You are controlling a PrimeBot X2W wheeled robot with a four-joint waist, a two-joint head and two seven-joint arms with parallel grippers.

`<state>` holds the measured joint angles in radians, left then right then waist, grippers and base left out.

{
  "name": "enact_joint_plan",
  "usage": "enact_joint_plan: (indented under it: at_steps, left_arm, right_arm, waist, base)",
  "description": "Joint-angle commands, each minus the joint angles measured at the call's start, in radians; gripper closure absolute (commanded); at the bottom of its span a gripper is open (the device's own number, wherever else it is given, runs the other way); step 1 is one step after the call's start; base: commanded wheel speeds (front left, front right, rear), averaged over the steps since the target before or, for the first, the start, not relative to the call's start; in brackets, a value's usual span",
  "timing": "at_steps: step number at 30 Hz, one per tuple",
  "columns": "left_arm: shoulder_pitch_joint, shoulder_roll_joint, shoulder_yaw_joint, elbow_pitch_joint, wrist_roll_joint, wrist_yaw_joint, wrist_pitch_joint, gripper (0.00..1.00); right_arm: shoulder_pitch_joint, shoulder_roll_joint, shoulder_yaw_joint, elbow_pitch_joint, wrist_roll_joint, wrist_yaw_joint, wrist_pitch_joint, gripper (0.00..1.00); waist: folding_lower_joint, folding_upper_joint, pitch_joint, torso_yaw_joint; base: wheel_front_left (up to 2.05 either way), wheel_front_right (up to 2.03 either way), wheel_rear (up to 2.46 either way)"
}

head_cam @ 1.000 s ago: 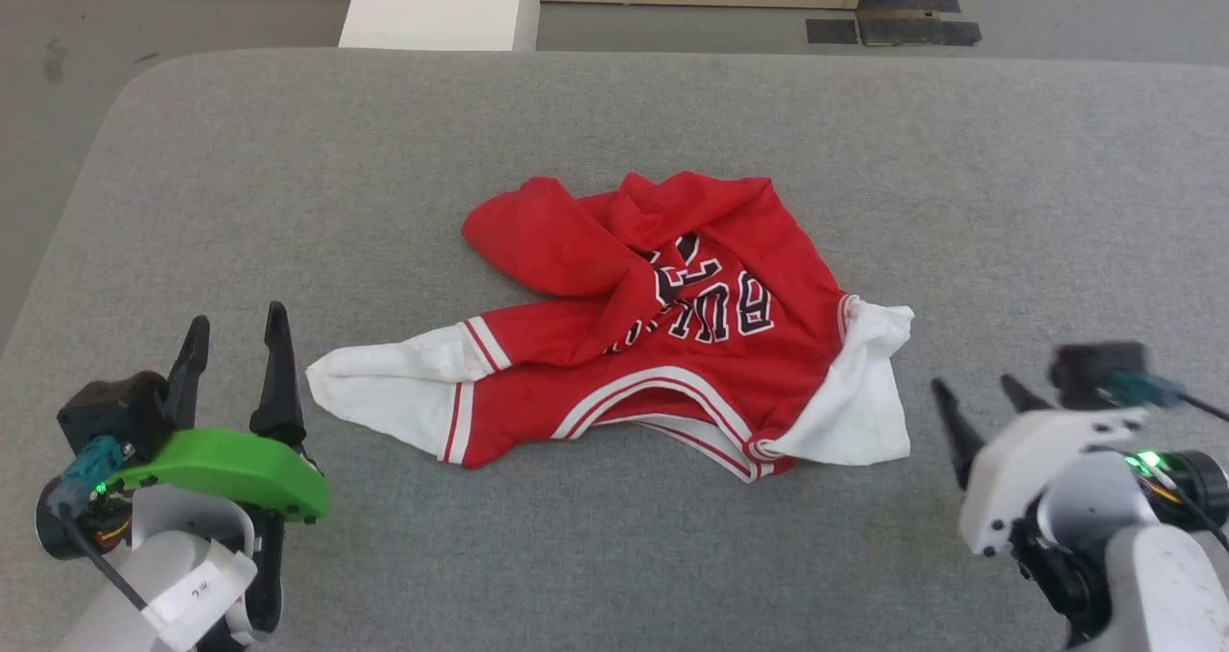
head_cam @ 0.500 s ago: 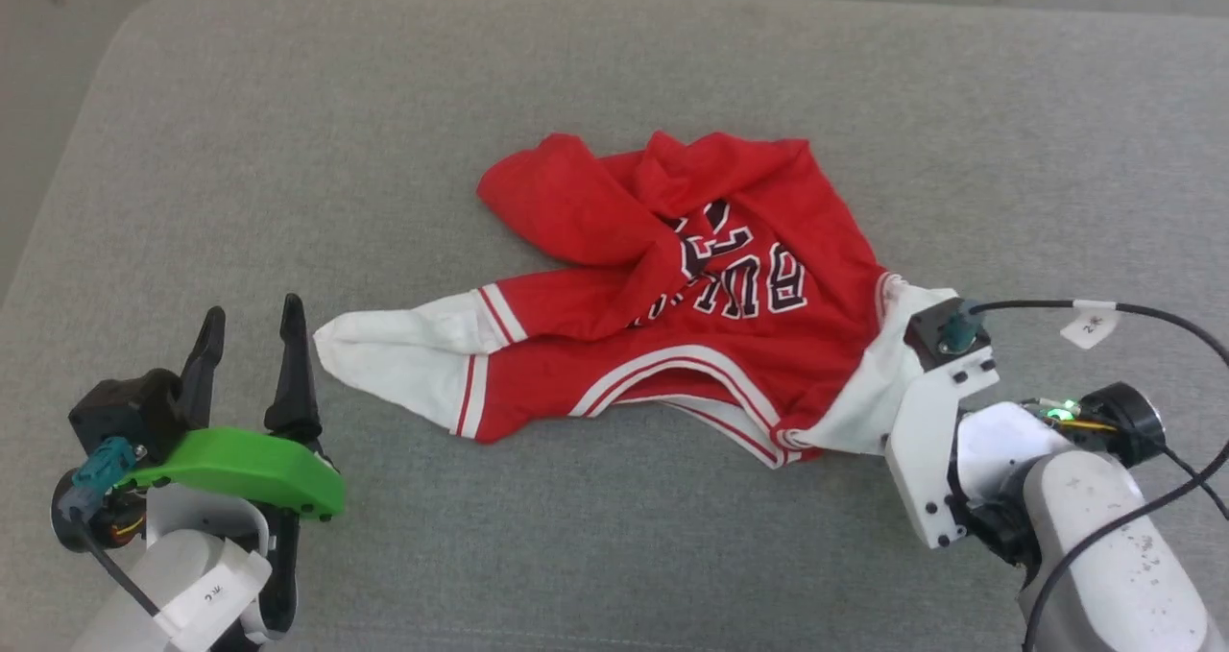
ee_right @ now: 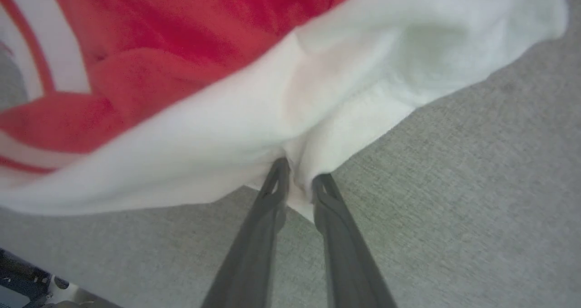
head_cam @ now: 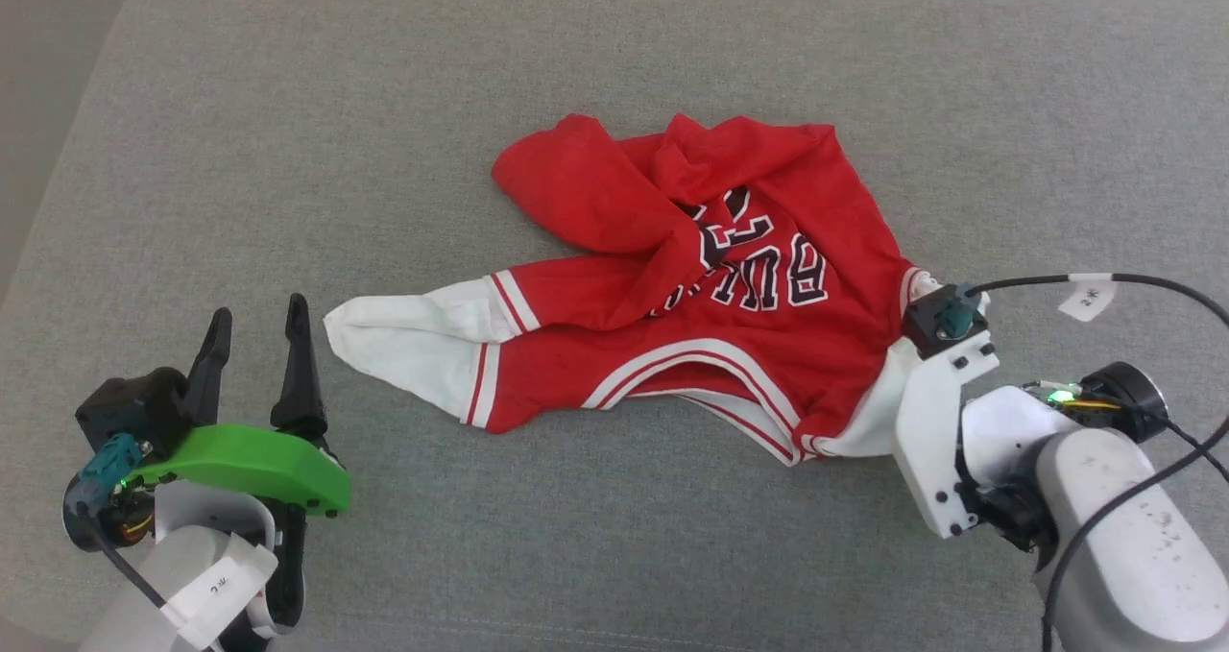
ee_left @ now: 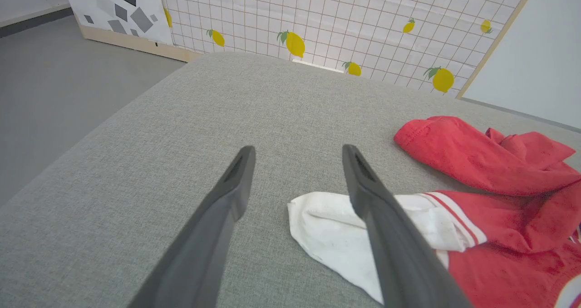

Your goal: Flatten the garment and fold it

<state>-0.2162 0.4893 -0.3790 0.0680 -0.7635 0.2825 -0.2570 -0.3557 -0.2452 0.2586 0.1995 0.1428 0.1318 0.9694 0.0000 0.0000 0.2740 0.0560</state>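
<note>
The garment (head_cam: 672,345) lies crumpled in the middle of the grey padded table (head_cam: 384,105), red with black lettering upside down and a white sleeve at each end. My right gripper (ee_right: 299,174) is shut on a fold of the white right sleeve (ee_right: 363,85) near its lower edge; in the head view its fingers are hidden under the white wrist mount (head_cam: 936,422). My left gripper (head_cam: 255,316) stands open at the lower left, a little short of the left sleeve (head_cam: 403,340). In the left wrist view the gripper (ee_left: 297,149) has that sleeve (ee_left: 327,231) lying behind its right finger.
The table's rounded left edge (head_cam: 58,201) drops to grey floor (ee_left: 45,72). A panel with a lemon-pattern grid (ee_left: 363,17) stands beyond the far edge. A black cable (head_cam: 1133,282) loops over my right arm. Bare grey surface lies all around the garment.
The head camera has tilted down. My right arm came in from the lower right to the white sleeve and its fingers closed on the cloth. The left arm stayed put.
</note>
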Motion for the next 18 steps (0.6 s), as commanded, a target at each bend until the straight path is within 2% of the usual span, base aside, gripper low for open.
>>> enact_joint_plan:
  at_steps: [1,9,15,18]
  left_arm:
    - [-0.01,-0.005,0.004,0.003,0.019,-0.003,-0.005,0.0]
    - [0.004,0.0,0.006,0.01,0.012,-0.009,-0.003,0.0]
    - [0.027,0.0,0.001,0.007,-0.001,-0.002,0.014,0.0]
    - [0.023,-0.003,-0.015,0.017,-0.026,0.003,0.081,0.0]
  right_arm:
    - [0.027,0.003,-0.021,0.027,0.015,-0.001,-0.012,1.0]
    - [0.017,0.052,-0.297,-0.075,0.025,-0.001,-0.141,1.0]
    - [0.066,0.09,-0.413,-0.169,0.021,-0.001,-0.154,1.0]
    - [0.096,0.11,-0.444,-0.21,0.022,-0.001,-0.146,1.0]
  waist:
    - [0.0,0.0,-0.011,-0.006]
    - [0.0,0.0,-0.046,-0.015]
    - [0.0,0.0,-0.066,-0.026]
    - [0.0,0.0,-0.066,-0.032]
  base:
    - [0.0,0.0,0.0]
    - [0.0,0.0,0.0]
    - [0.0,0.0,0.0]
    - [0.0,0.0,0.0]
